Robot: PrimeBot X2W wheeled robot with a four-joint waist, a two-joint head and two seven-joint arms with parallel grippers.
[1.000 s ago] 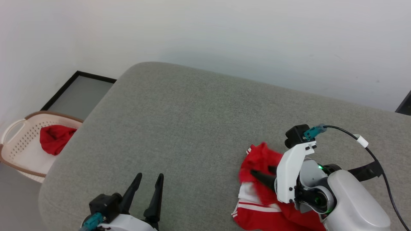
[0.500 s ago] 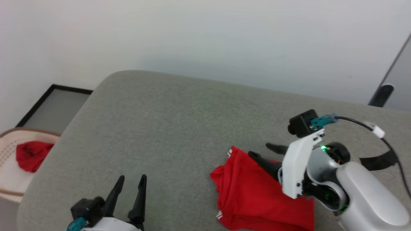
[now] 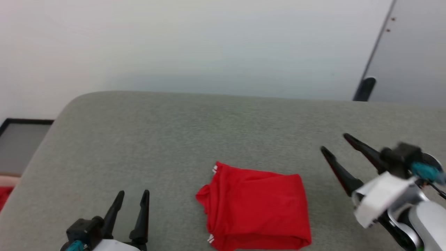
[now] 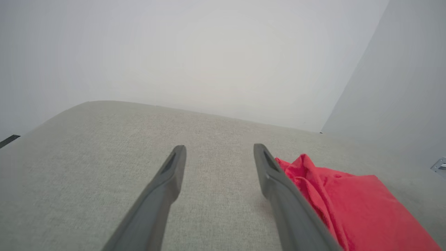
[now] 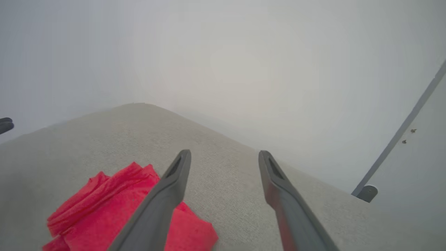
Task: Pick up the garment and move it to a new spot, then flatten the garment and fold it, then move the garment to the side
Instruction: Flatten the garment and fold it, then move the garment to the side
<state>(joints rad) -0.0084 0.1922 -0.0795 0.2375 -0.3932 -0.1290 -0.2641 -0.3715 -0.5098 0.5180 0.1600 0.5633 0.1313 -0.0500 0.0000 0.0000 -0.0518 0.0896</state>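
The garment (image 3: 256, 205) lies folded into a red rectangle with small white trim bits at its left edge, on the grey cushioned surface (image 3: 174, 139) near the front centre. In the left wrist view the garment (image 4: 352, 205) sits right of my fingers; in the right wrist view the garment (image 5: 115, 205) lies to the lower left. My left gripper (image 3: 133, 196) rests open at the lower left, well apart from the cloth. My right gripper (image 3: 335, 142) hangs open to the right of the garment, holding nothing.
A pale wall rises behind the surface. A grey door with a dark stopper (image 3: 364, 89) stands at the back right. A black-framed panel (image 3: 17, 139) lies on the floor at the left, and a sliver of red cloth (image 3: 4, 197) shows at the left edge.
My right gripper has let go of the garment and drawn away to the right, leaving it folded flat. The head camera has swung right, so the basket has slid almost out of view.
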